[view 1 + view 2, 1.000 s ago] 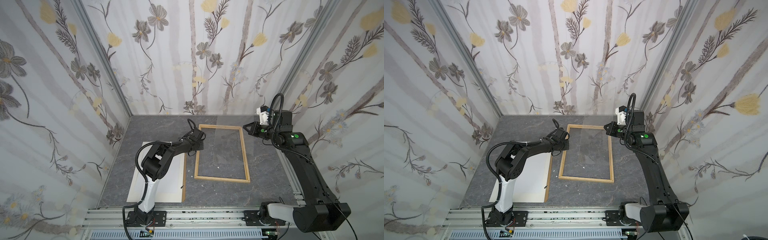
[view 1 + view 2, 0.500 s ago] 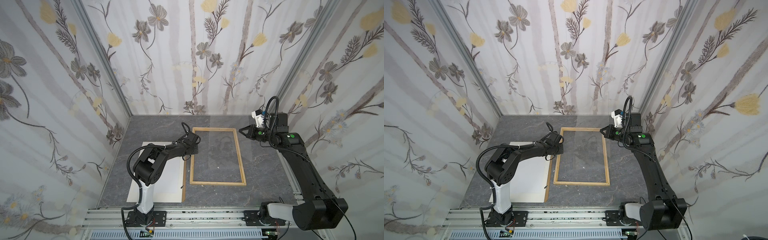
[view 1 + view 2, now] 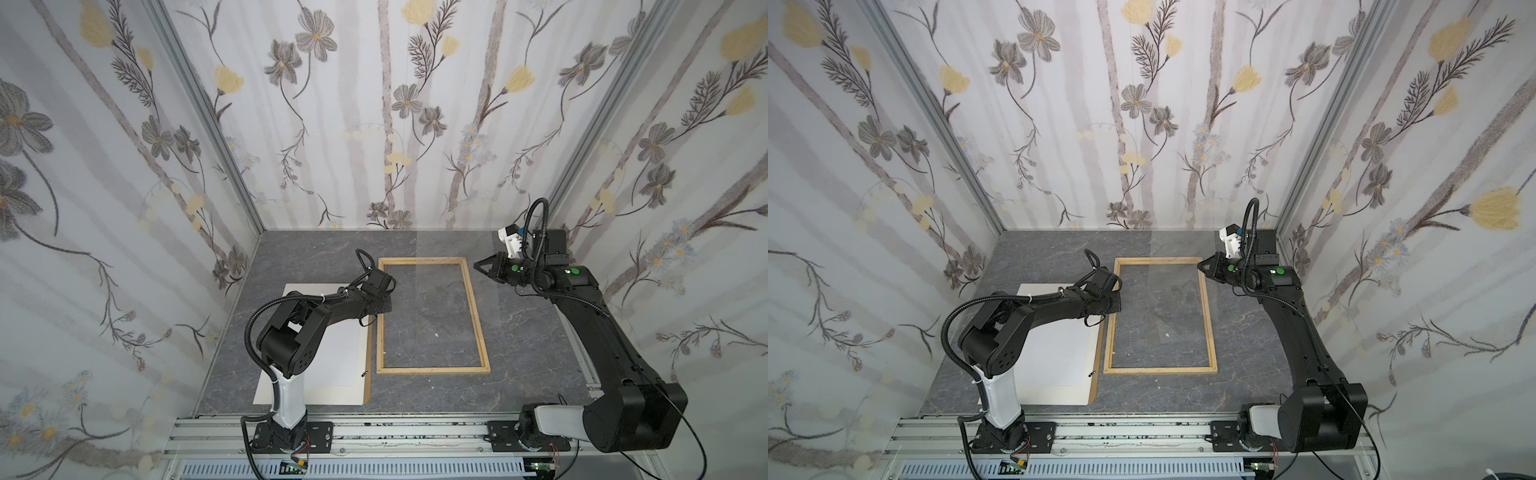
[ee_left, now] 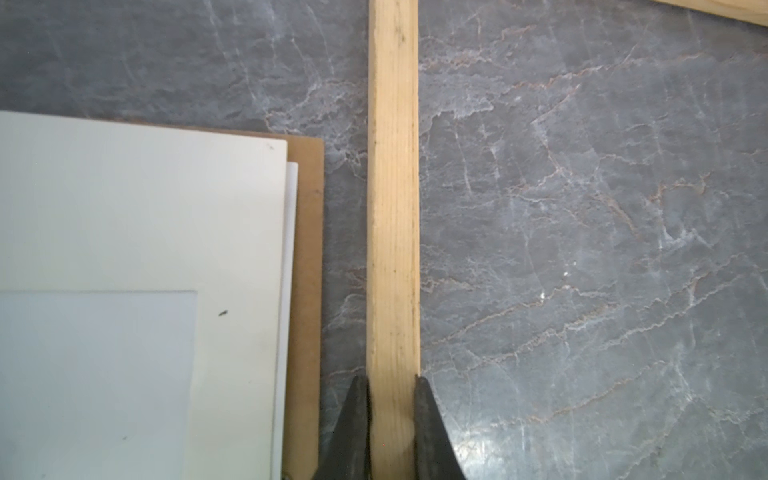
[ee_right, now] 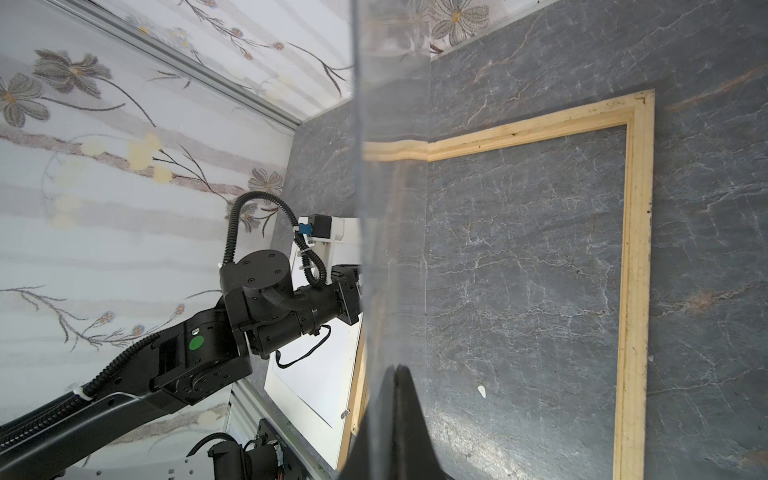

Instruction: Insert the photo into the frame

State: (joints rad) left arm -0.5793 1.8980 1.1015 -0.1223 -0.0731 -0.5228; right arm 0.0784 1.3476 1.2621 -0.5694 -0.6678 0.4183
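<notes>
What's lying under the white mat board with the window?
A white sheet, likely the photo, peeks out beneath the mat board; a brown backing panel lies under both. The rest of each is covered.

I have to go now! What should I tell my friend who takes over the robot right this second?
Left gripper: shut on the left strip of the frame, which lies flat on the table with nothing in it.
Right gripper: shut on a clear pane, lifted over the frame.
Photo: seemingly the white sheet under the mat, on the brown board, beside the frame.
Done: frame opened up.
Left: probably pane in first, then the photo.
</notes>
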